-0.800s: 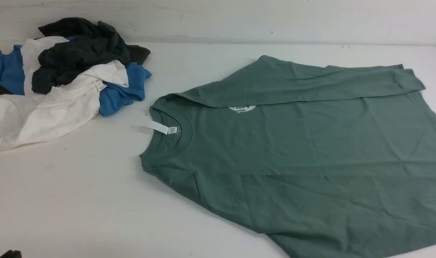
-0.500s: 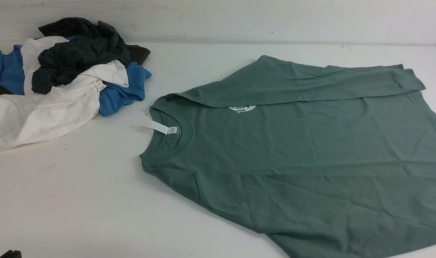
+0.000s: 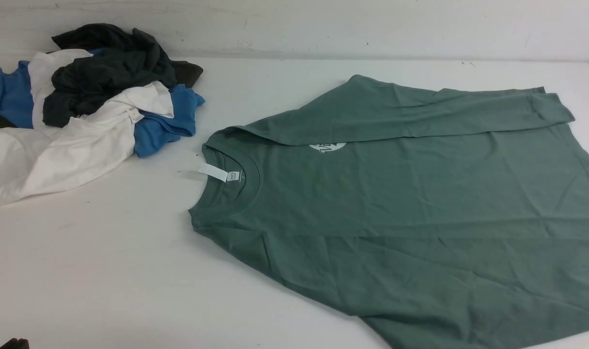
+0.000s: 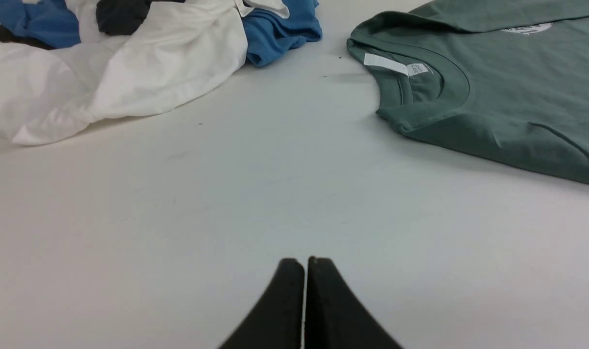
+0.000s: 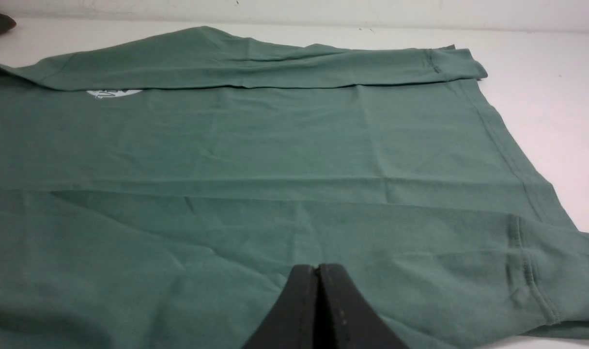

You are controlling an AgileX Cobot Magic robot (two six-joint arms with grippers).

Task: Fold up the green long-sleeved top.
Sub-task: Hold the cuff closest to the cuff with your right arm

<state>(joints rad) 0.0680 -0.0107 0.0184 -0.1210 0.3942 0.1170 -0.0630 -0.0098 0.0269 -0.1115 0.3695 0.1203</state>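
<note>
The green long-sleeved top point(image 3: 401, 208) lies flat on the white table point(image 3: 120, 271), its neck with the white tag point(image 3: 213, 172) pointing left. Its far sleeve point(image 3: 420, 109) is folded across the chest and half covers the white round print point(image 3: 327, 147). A second layer lies over the near part of the body. In the left wrist view my left gripper point(image 4: 304, 261) is shut and empty over bare table point(image 4: 226, 203), short of the collar point(image 4: 420, 82). My right gripper point(image 5: 318, 266) is shut and empty high above the near part of the top point(image 5: 255, 155).
A heap of other clothes sits at the back left: a dark grey garment point(image 3: 110, 68), a blue shirt point(image 3: 163, 123) and a white shirt point(image 3: 67, 150). A wall point(image 3: 323, 24) closes the table's far side. The top's hem reaches the right edge of the front view.
</note>
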